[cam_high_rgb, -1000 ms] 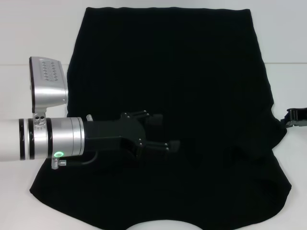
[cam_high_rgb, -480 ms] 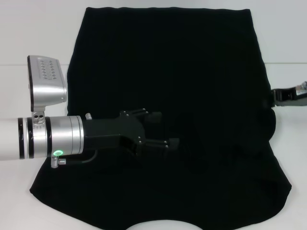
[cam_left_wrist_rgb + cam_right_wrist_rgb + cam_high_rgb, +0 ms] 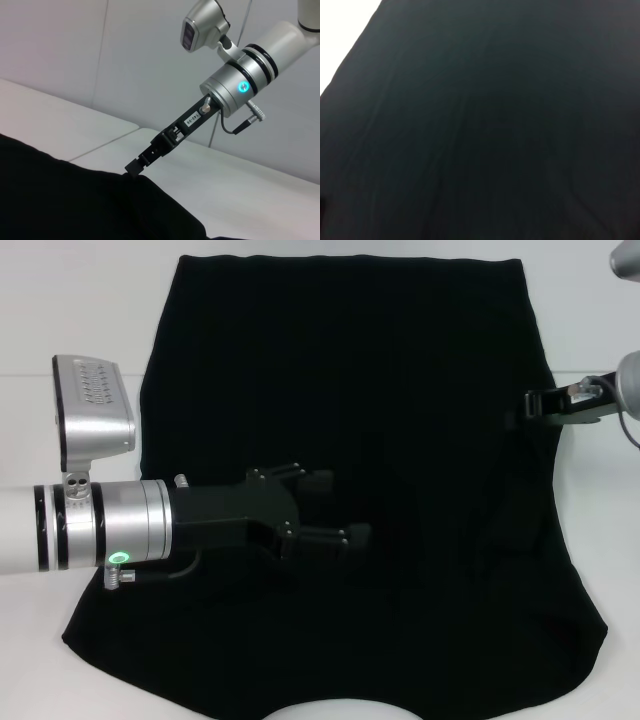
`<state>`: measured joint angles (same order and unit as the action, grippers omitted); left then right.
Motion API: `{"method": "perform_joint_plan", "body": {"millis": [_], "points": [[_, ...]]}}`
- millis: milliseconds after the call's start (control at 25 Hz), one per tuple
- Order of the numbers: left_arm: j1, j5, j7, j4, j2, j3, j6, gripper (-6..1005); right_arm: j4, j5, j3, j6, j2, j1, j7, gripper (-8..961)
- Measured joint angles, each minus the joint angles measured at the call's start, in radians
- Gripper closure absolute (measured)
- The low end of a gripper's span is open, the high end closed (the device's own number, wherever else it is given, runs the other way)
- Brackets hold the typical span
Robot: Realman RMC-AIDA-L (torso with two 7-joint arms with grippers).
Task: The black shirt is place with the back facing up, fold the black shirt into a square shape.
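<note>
Left gripper (image 3: 338, 508) sits in the lower middle of the head view, over the black shirt (image 3: 400, 370). I read its fingers as parted, one near (image 3: 318, 480) and one lower; nothing between them that I can make out, though black on black makes it hard to judge contact with the cloth. Its arm comes in level from the left edge of the frame, silver wrist with a green light, camera block above it.

Right gripper (image 3: 528, 405) is at the right edge of the shirt, upper right of the head view. In the left wrist view the right gripper's tip (image 3: 136, 165) meets the cloth's raised edge; it appears closed on the fabric there. Its arm slants down from the upper right of that frame, blue light on the wrist.

Shirt lies spread flat, filling most of the head view, curved neckline at bottom centre. Right wrist view shows dark fabric and a corner of white table.

White table (image 3: 70, 320) beneath; pale wall panels (image 3: 75, 45) behind.
</note>
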<state>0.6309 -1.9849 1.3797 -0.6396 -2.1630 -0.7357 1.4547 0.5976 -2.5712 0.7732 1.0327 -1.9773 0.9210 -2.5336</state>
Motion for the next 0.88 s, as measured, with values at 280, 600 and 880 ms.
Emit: {"method": "perform_joint_plan", "body": {"millis": [280,600,880], "points": [[-0.003,0.000,0.000,0.004,0.000,0.001,-0.011,50,-0.029,-0.001,0.015,-0.066,-0.032,0.021,0.002,949],[-0.004,0.000,-0.003,0.001,0.000,0.001,-0.014,50,-0.017,0.004,0.052,-0.090,-0.074,0.027,0.070,878],[-0.004,0.000,-0.001,0.002,0.000,0.014,-0.015,50,0.019,0.007,0.045,-0.002,-0.047,0.012,0.059,669]]}}
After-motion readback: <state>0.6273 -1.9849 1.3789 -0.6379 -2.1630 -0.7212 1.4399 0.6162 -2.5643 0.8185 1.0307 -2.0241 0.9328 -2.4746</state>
